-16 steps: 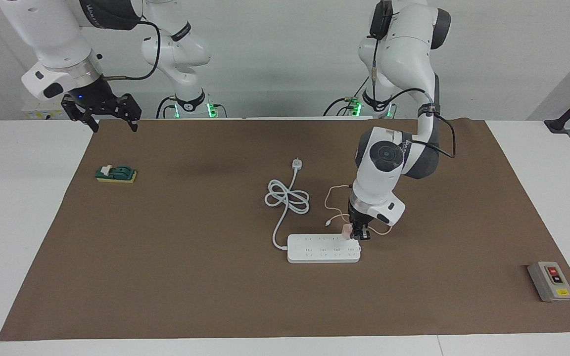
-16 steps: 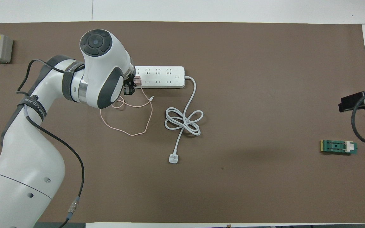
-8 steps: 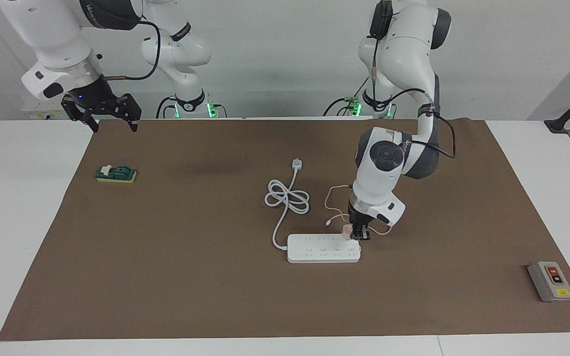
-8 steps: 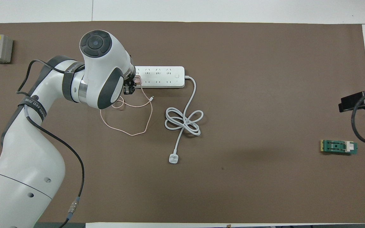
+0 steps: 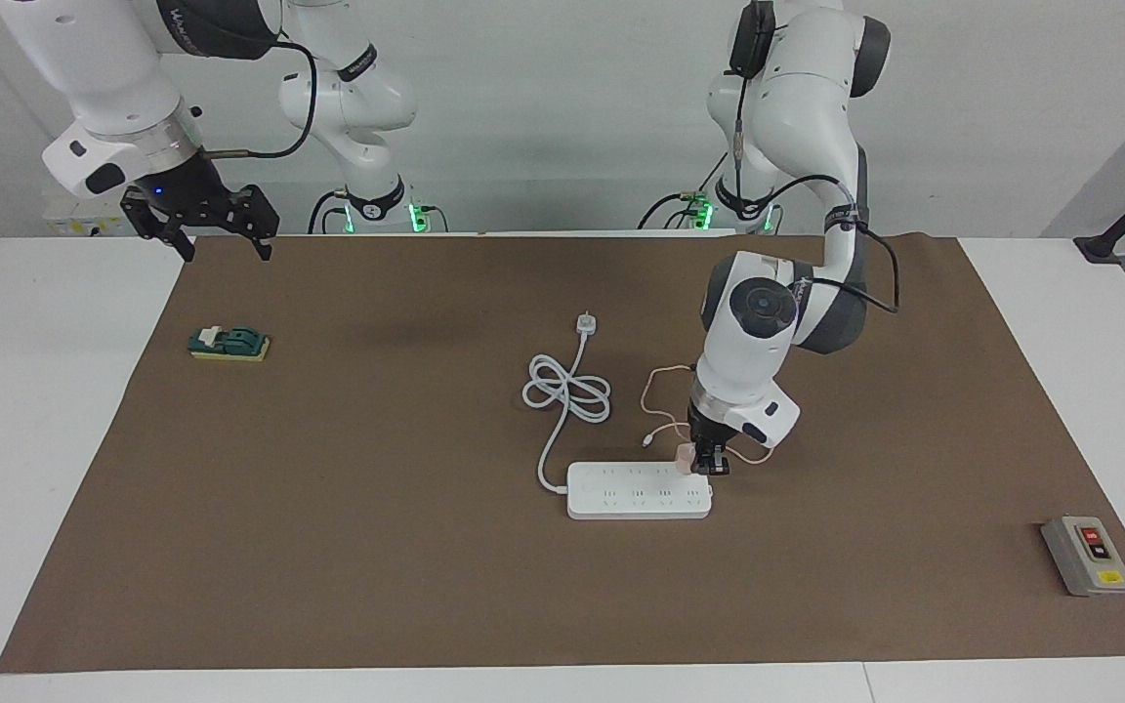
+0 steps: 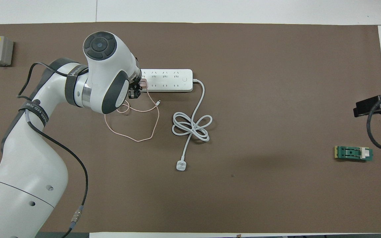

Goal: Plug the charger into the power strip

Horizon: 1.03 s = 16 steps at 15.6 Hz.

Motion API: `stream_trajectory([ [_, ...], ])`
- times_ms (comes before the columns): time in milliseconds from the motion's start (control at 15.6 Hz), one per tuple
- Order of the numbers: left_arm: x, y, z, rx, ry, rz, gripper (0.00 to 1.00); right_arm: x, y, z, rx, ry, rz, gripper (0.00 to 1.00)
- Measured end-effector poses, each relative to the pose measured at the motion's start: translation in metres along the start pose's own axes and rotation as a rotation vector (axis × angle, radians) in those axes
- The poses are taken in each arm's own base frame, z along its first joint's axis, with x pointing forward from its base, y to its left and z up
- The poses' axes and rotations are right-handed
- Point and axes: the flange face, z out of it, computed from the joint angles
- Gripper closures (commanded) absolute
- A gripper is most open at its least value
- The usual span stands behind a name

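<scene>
Charger (image 5: 685, 455) clamped in left gripper (image 5: 709, 467), directly over end socket of power strip (image 5: 637, 491); strip's length runs crosswise. Right gripper (image 5: 221, 239) spread, waiting high above table's side edge.

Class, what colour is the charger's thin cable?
Pale pink; the cable shows best in the overhead view.

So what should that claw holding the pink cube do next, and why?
Probably press straight down. The left claw is shut on the charger, which sits at the power strip's end nearest the left arm; whether its prongs are fully seated cannot be told.
</scene>
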Motion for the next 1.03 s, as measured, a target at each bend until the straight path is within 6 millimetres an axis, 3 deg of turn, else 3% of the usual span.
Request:
stream_trajectory([
  [1029, 0.0002, -0.0006, 0.0008, 0.0, 0.0, 0.014, 1.0, 0.0, 0.0, 0.0, 0.0, 0.0, 0.0, 0.0],
])
